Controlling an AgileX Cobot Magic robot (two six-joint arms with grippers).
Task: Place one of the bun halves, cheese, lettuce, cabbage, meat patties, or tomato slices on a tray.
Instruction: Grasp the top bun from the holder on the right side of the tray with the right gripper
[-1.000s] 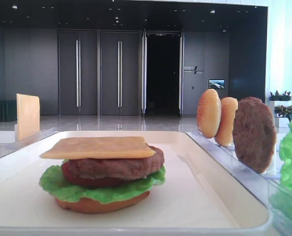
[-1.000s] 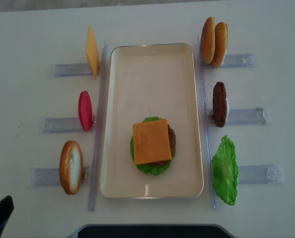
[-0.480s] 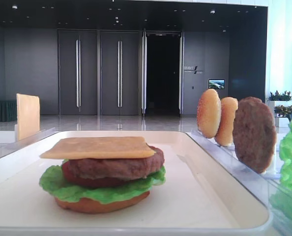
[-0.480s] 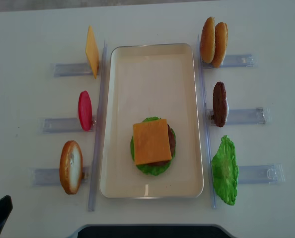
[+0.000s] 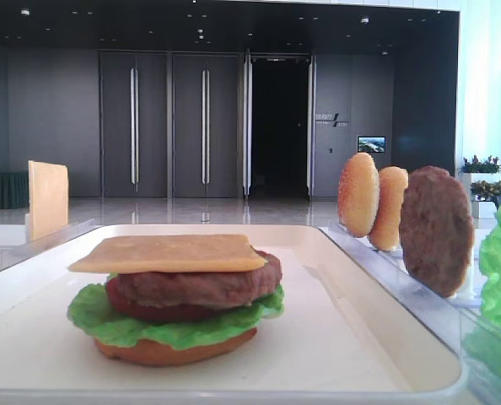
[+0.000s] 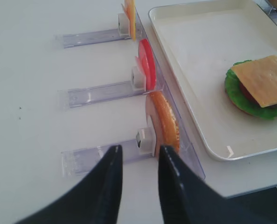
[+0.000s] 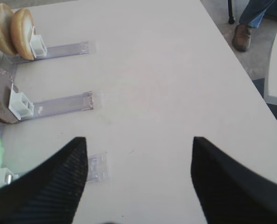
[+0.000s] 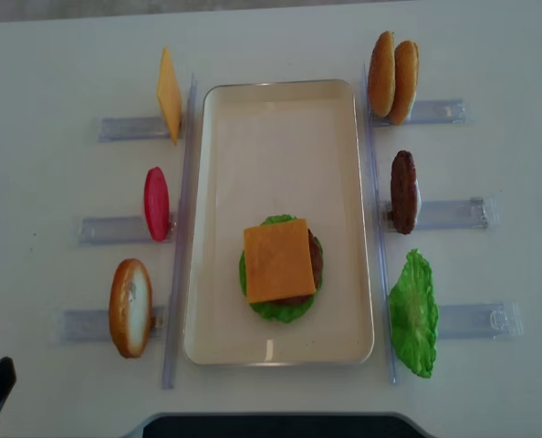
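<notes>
The cream tray (image 8: 216, 182) holds a stack topped by a cheese (image 8: 278, 260) square, over a meat patty (image 5: 200, 287), tomato and lettuce (image 5: 141, 325) on a bun bottom. In clear holders left of the tray stand a cheese slice (image 8: 169, 95), a tomato slice (image 8: 156, 203) and a bun half (image 8: 130, 307). My left gripper (image 6: 139, 149) hovers just short of that bun half (image 6: 165, 122), jaws narrow but apart, nothing between them. My right gripper (image 7: 139, 140) is wide open over bare table.
Right of the tray, holders carry two bun halves (image 8: 392, 78), a patty (image 8: 403, 192) and a lettuce leaf (image 8: 413, 313). Long clear rails run along both tray sides. A person's leg and shoe (image 7: 245, 35) stand past the table's far right edge.
The left jaws have drawn closer together, and the left gripper has slipped lower in the overhead view's bottom-left corner. The right gripper and all food pieces are unmoved.
</notes>
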